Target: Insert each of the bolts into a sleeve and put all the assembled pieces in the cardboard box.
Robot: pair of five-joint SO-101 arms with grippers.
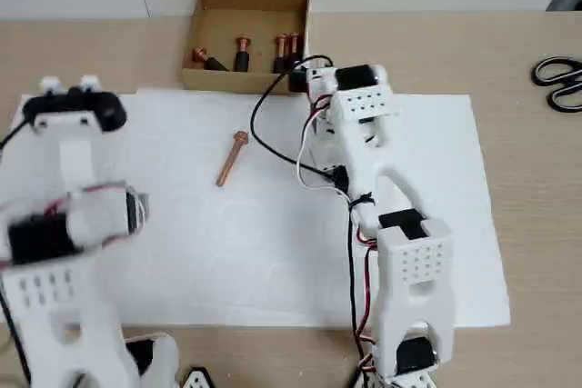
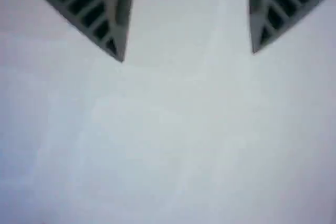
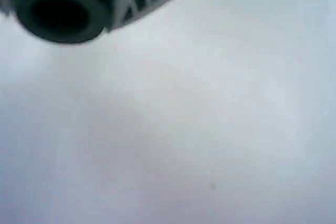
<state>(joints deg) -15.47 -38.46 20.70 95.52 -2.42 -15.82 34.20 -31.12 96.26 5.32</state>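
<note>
Your right claw (image 1: 305, 81) grips a black sleeve (image 3: 60, 13), likely waiting for the loose bolt (image 1: 233, 158) lying on the white sheet (image 1: 436, 224). Your left claw (image 2: 186, 53) is open, ready to grab it.

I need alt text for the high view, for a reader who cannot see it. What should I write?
One copper bolt lies loose on a white sheet between two white robot arms. Behind it, a cardboard box holds assembled pieces, bolts in black sleeves; scissors lie at the right.
</note>
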